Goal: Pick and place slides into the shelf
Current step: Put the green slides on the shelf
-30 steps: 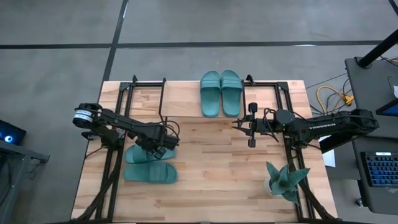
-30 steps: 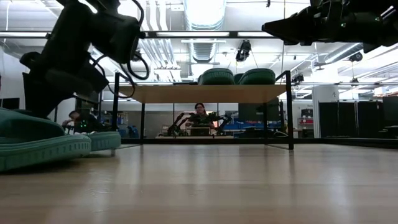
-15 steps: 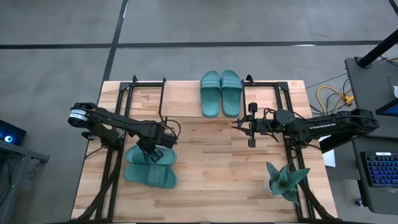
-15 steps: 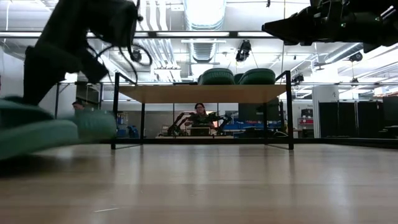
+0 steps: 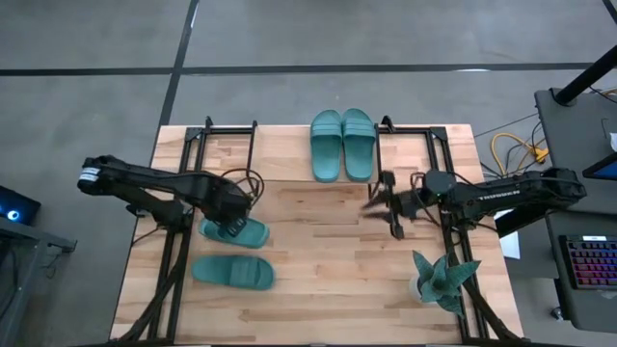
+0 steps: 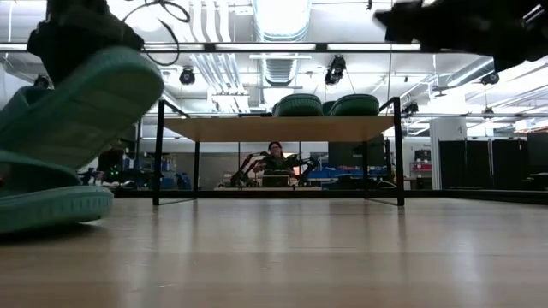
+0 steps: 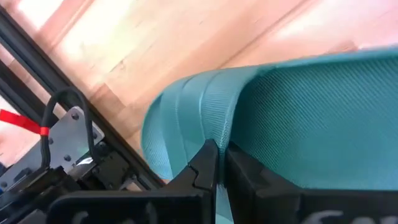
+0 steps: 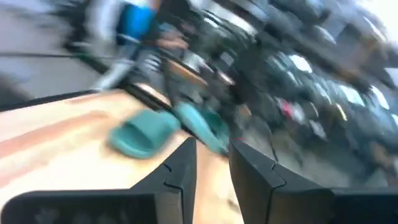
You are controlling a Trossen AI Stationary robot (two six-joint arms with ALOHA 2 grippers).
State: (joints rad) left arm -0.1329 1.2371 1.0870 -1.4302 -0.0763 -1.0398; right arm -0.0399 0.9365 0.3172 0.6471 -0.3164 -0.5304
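Note:
My left gripper (image 5: 231, 220) points down, shut on a teal slide (image 5: 239, 232) raised off the table's left part. In the low view this slide (image 6: 81, 103) hangs tilted over a second slide (image 6: 47, 205), which lies sole-down on the table (image 5: 232, 272). Two more slides (image 5: 342, 145) stand side by side on the shelf's top board (image 5: 284, 154) at the far edge, also visible on the shelf (image 6: 278, 128) in the low view. My right gripper (image 5: 379, 204) hovers level over mid-right table, open (image 8: 211, 163) and empty. My left gripper pinches the slide's ribbed strap at its edge (image 7: 205, 134) between its two fingers, coming from above and pointing down. The slide hangs below the fingers, tilted, with one end higher than the other. Whether its low end touches the slide beneath, I cannot tell.
A teal spiky plant (image 5: 442, 280) stands at the table's near right. Black frame rails (image 5: 178, 241) run along both sides of the table. Bare wood lies between the arms, and beneath the shelf board between its black legs (image 6: 197, 167).
My left gripper has shut on the slide's strap and risen almost straight up. That slide has come up off the table and tipped. The other slide has stayed where it was. My right gripper has swung a little toward the table's near edge.

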